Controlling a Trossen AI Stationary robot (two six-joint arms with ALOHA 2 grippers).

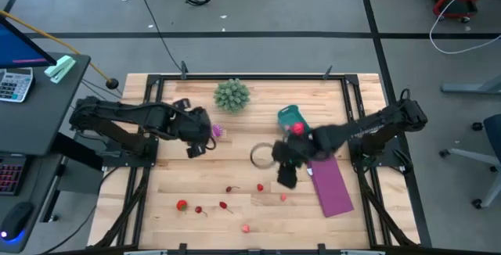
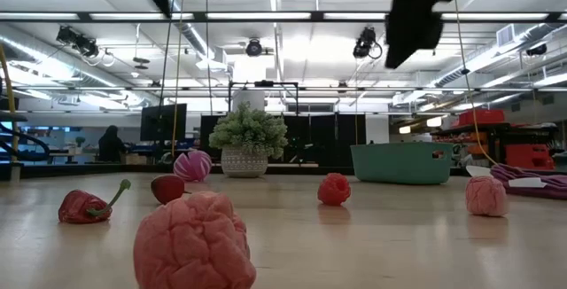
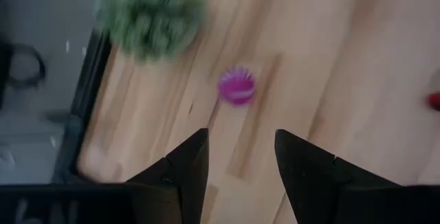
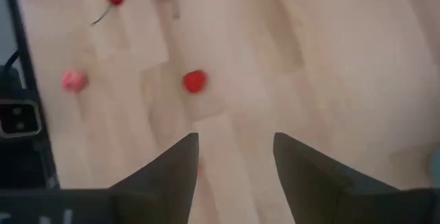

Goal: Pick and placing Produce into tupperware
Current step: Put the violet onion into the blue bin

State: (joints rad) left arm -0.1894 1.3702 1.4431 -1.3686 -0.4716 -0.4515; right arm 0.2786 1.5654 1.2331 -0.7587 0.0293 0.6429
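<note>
The teal tupperware tub (image 1: 288, 116) stands right of the table's middle, also seen in the low view (image 2: 400, 162). A red piece (image 1: 297, 128) shows at its near edge. The purple-pink striped ball (image 1: 218, 131) lies on the wood just right of my left gripper (image 1: 196, 147), which is open and above the table; in the left wrist view the ball (image 3: 237, 86) is ahead of the fingers (image 3: 240, 135). My right gripper (image 1: 286, 178) is open and hovers near the tub, over small red pieces (image 4: 195, 81). Several small red and pink pieces (image 1: 225, 206) lie scattered near the front edge.
A big spiky green potted plant (image 1: 232, 95) sits near the far edge. A flat purple sheet (image 1: 330, 186) lies under the right arm's reach, and a cable loop on the right gripper hangs over mid-table. The table's black frame rails (image 1: 141, 177) run along both sides.
</note>
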